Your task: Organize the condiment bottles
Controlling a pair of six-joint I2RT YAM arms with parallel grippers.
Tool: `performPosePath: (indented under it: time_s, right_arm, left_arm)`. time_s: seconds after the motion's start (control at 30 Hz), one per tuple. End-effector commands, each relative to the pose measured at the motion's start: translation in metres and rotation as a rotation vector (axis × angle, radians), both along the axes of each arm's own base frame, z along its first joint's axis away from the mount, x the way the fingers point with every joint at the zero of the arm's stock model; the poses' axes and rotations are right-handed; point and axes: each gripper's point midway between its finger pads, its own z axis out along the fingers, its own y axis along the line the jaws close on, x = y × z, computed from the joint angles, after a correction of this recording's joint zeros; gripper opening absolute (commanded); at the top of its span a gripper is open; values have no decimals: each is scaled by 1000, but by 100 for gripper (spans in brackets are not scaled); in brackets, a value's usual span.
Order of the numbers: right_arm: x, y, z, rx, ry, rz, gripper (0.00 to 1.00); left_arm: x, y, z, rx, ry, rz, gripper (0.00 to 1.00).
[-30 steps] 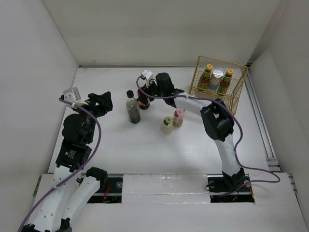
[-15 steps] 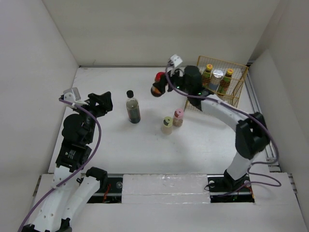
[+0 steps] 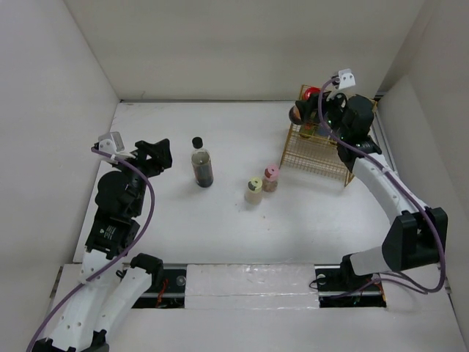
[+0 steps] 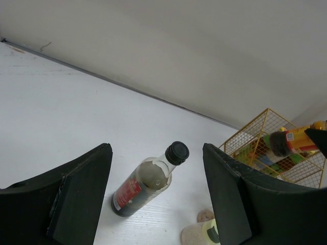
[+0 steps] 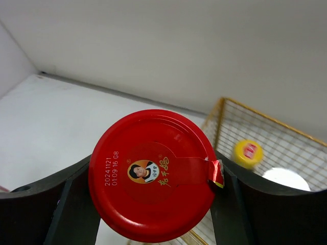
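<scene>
My right gripper (image 3: 306, 103) is shut on the red-lidded jar (image 3: 308, 96) and holds it in the air above the left end of the gold wire basket (image 3: 322, 159). The jar's red lid (image 5: 152, 173) fills the right wrist view between the fingers. A yellow cap (image 5: 248, 152) and a pale silver lid (image 5: 285, 179) show inside the basket below. The tall dark black-capped bottle (image 3: 201, 164) stands mid-table; it also shows in the left wrist view (image 4: 148, 178). The yellow-capped shaker (image 3: 253, 190) and pink-capped shaker (image 3: 270, 177) stand side by side. My left gripper (image 3: 155, 154) is open and empty, left of the dark bottle.
White walls enclose the table on three sides. The basket stands at the back right corner near the right wall. The dark bottle stands between the left arm and the shakers.
My right arm has lifted the red-lidded jar from beside the dark bottle and carried it right, up over the basket. The left arm has not moved.
</scene>
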Motion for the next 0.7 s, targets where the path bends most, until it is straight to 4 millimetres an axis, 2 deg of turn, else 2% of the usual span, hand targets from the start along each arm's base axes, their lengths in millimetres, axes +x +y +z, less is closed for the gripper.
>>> performPosePath:
  time_s: [0.0, 0.03, 0.07, 0.1, 0.27, 0.3, 0.33, 0.43, 0.5, 0.53, 0.63, 0.67]
  right_arm:
    - [4, -26, 49, 44, -139, -59, 43]
    - [5, -26, 49, 44, -139, -59, 43]
    - [10, -36, 44, 41, -129, -82, 43]
    - [9, -34, 46, 39, -126, -72, 43]
    - [26, -49, 29, 18, -95, -126, 43]
    - [27, -51, 33, 11, -107, -136, 43]
    - [31, -50, 19, 3, -65, -136, 43]
    - [39, -50, 11, 1, -49, -136, 43]
    - [40, -48, -10, -14, -9, -144, 43]
    - [41, -46, -10, -12, -9, -161, 43]
    - [47, -42, -40, -35, 46, -161, 43]
    - [46, -37, -40, -35, 46, -150, 43]
  left_arm:
    - [-2, -3, 20, -6, -60, -18, 68]
    - [-2, -3, 23, -9, -70, -18, 68]
    - [-1, -1, 23, -10, -70, -8, 68]
    - [-1, -1, 23, -10, -70, -8, 68]
    - [-1, -1, 23, -10, -70, -8, 68]
    - [-1, -1, 23, -10, -70, -8, 68]
    - [-1, -1, 23, -10, -70, -8, 68]
    - [-2, -1, 21, -7, -61, -8, 68]
    - [-2, -1, 21, -7, -61, -8, 68]
    - [-2, -1, 21, -7, -61, -8, 68]
    - [1, -4, 18, -3, -51, -18, 68]
    - [1, -4, 20, -6, -60, -18, 68]
